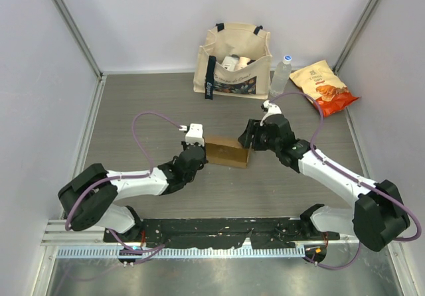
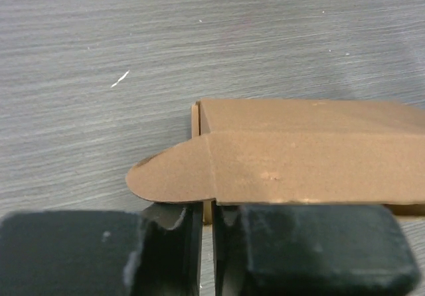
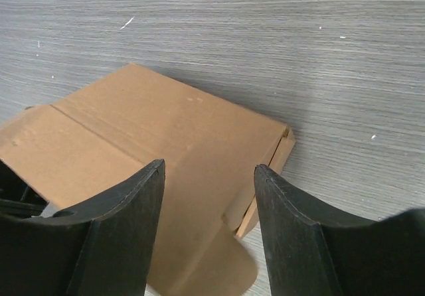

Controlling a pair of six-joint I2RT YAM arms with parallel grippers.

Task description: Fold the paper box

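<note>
Both left fingers (image 2: 312,249) pinch the paper box (image 1: 227,151); right fingers (image 3: 292,229) straddle it.

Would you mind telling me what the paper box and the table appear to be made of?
The paper box: thin matte brown cardboard, shown by creases and raw edges. The table: probably grey wood-grain laminate, judging by fine streaks.

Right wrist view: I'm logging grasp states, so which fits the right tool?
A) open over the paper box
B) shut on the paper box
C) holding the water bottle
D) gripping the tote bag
A: the fingers of the right tool stand wide apart, with the paper box showing between them.
</note>
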